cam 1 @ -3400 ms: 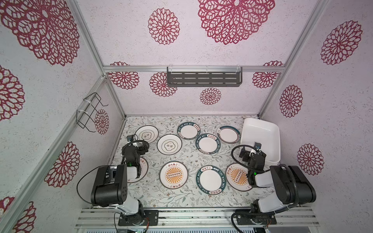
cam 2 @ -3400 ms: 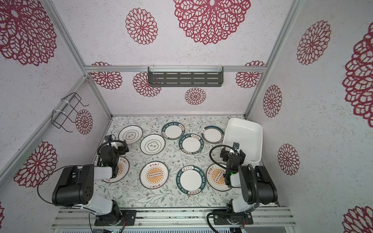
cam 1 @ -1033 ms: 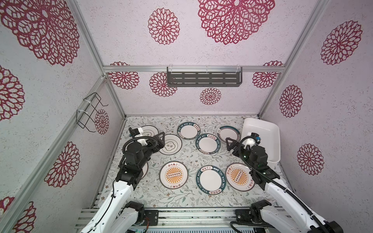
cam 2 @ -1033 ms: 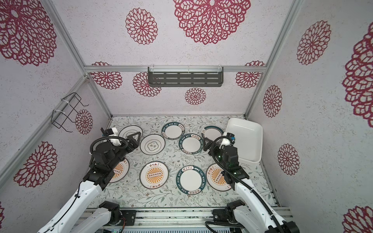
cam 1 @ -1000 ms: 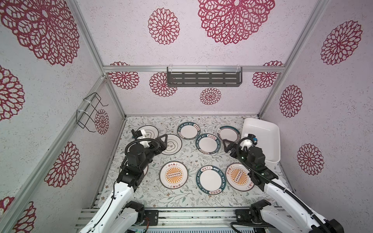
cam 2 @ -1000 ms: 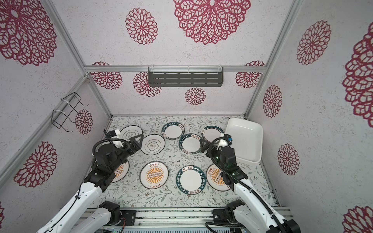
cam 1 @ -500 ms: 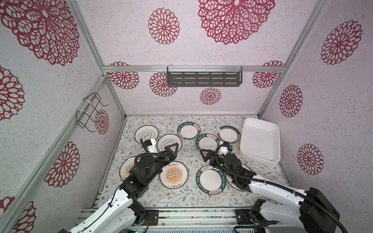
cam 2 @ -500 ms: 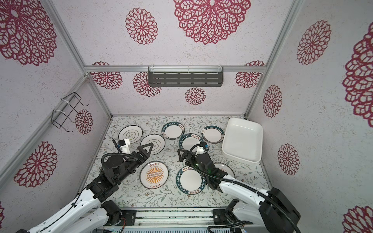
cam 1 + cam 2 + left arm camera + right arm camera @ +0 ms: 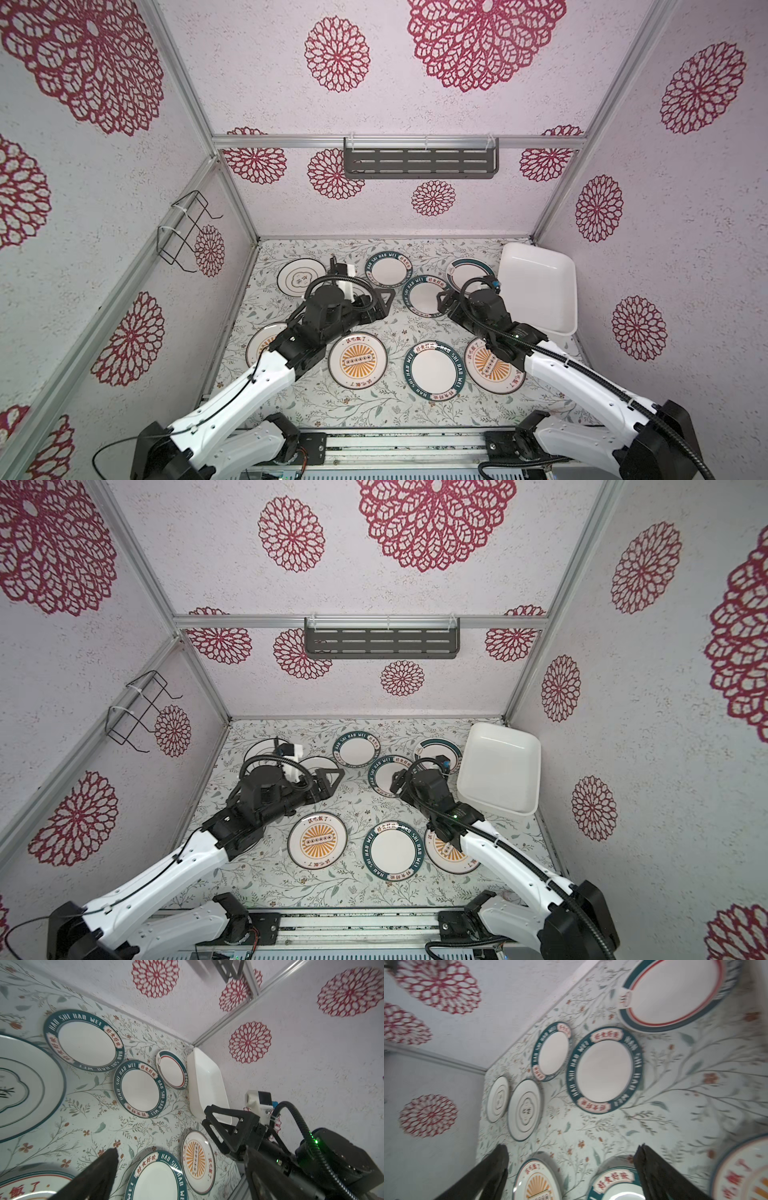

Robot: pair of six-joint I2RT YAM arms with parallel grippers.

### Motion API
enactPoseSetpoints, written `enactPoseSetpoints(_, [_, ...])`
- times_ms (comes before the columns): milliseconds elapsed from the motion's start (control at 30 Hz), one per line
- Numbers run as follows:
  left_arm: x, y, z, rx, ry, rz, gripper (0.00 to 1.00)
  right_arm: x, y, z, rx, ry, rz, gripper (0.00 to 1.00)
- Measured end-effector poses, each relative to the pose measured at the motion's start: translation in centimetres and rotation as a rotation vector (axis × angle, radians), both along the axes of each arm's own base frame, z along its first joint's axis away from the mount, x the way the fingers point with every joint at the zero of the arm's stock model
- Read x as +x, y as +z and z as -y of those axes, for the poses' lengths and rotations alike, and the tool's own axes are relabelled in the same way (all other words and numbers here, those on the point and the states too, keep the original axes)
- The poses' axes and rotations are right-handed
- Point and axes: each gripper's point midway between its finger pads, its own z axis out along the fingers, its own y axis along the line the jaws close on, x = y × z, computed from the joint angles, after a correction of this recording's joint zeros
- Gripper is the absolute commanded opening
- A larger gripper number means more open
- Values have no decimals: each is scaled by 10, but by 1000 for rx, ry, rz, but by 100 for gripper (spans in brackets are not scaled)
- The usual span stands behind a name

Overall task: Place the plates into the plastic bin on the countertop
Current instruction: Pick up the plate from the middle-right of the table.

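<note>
Several round plates lie flat on the leafy countertop (image 9: 399,332): teal-rimmed ones (image 9: 424,296) (image 9: 435,370), sunburst ones (image 9: 358,365) (image 9: 492,370) and a ringed one (image 9: 301,277). The white plastic bin (image 9: 538,291) stands at the back right and holds nothing. My left gripper (image 9: 380,305) (image 9: 180,1150) hovers open above the countertop left of centre, partly covering a second ringed plate. My right gripper (image 9: 442,301) (image 9: 572,1147) hovers open over the edge of the middle teal-rimmed plate, just left of the bin. Neither holds anything.
A dark grey slotted shelf (image 9: 419,162) hangs on the back wall and a black wire rack (image 9: 187,232) on the left wall. Walls close in the countertop on three sides. The two grippers face each other a plate's width apart.
Both arms have unfolded from their rest pose near the front and reached out over the plates toward the middle of the countertop. Both grippers stayed open and no plate has moved.
</note>
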Motion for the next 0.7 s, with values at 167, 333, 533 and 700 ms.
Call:
enactPoseSetpoints(167, [4,-32,56,105,-191,-35,97,-42,-32,79,-109,-168,-146,99])
enactPoseSetpoints(333, [-2,-48,119,167,-380,-19,97,-84,-49,129,-123,-298,-218,98])
enactPoseSetpoints(533, [-20,-73,179,224,-556,-10,97,-122,-87,157,-137,-375,-357,97])
enactPoseSetpoints(700, [-37,-101,200,285,-629,-38,97,-139,-106,163,-120,-401,-436,96])
